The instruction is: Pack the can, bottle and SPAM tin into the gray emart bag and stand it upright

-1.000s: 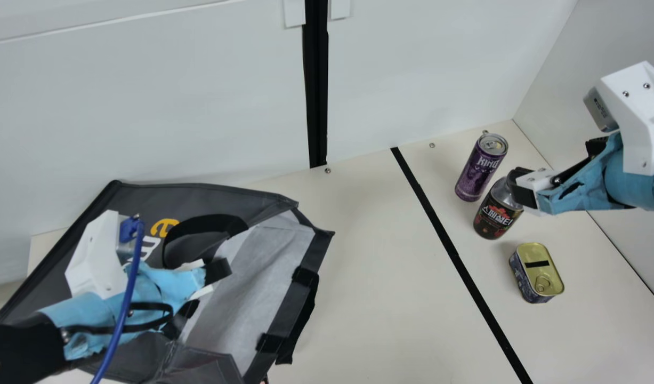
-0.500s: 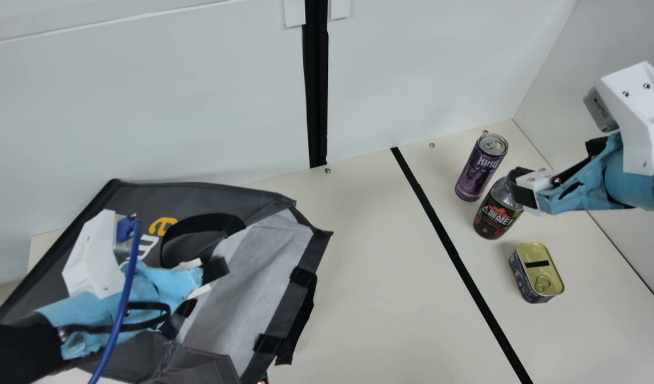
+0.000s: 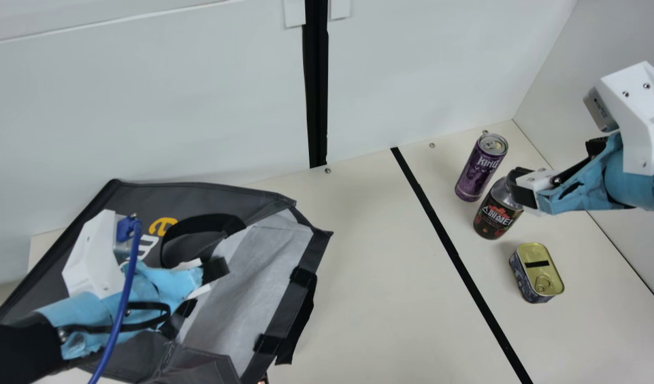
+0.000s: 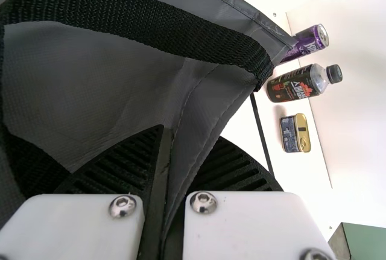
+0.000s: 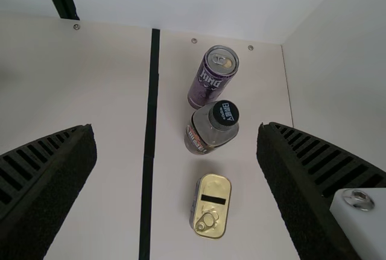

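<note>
Pinched together on a fold of the gray bag [image 3: 140,200], the left claw [image 3: 212,277] grips its cloth near the open mouth. The right claw [image 3: 521,186] has its fingers spread wide with nothing between them. The bag lies on the table [image 3: 369,298], showing a pale lining, black straps and yellow and white print. Well apart from it, across a black line, stand a slim purple can [image 3: 478,170], a bottle [image 3: 496,216] with a dark label and black cap, and a tin [image 3: 537,272] with a gold pull-ring lid.
</note>
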You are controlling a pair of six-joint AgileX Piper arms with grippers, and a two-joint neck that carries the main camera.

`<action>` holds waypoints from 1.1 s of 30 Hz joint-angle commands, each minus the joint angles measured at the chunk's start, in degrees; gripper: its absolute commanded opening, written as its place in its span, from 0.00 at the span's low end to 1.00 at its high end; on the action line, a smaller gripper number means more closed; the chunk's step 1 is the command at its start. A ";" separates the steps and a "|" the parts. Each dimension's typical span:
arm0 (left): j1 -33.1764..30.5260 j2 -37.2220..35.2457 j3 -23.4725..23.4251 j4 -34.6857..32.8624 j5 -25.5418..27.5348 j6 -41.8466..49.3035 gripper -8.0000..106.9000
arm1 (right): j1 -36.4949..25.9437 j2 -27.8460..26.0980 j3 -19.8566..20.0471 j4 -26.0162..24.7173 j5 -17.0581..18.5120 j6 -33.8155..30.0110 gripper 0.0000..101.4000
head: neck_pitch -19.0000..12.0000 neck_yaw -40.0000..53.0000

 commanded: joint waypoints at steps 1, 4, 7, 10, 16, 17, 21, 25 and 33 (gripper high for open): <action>0.00 0.00 0.00 0.00 0.00 0.00 0.00 | 0.00 0.00 0.00 0.00 0.00 0.00 0.94 | -1.30 -0.05; 0.00 0.00 0.00 0.00 0.00 0.00 0.00 | 1.16 -0.73 0.72 -0.87 -0.32 1.10 0.94 | -1.30 -0.05; 0.00 0.00 0.00 0.00 0.00 0.00 0.00 | 2.03 -0.64 0.60 -1.88 -0.79 2.06 0.94 | -1.30 -0.05; 0.00 0.00 0.00 0.00 0.00 0.00 0.00 | 3.31 -0.09 -0.28 -3.57 -1.20 3.56 0.94 | -1.30 -0.05; 0.00 0.00 0.00 0.00 0.00 0.00 0.00 | 5.20 2.29 -3.14 -6.73 -1.80 6.13 0.94 | -1.30 -0.05; 0.00 0.00 0.00 0.00 0.00 0.00 0.00 | 5.37 2.80 -3.70 -7.11 -1.85 6.44 0.94 | -1.30 -0.05; 0.00 0.00 0.00 0.00 0.00 0.00 0.00 | 5.71 4.96 -5.87 -8.26 -2.05 7.31 0.94 | -1.30 -0.05; 0.00 0.00 0.00 0.00 0.00 0.00 0.00 | 5.61 7.24 -7.90 -8.90 -2.10 7.86 0.94 | -1.30 -0.05; 0.00 0.00 0.00 0.00 0.00 0.00 0.00 | 4.97 12.06 -11.75 -9.08 -1.61 8.28 0.94 | -1.30 -0.05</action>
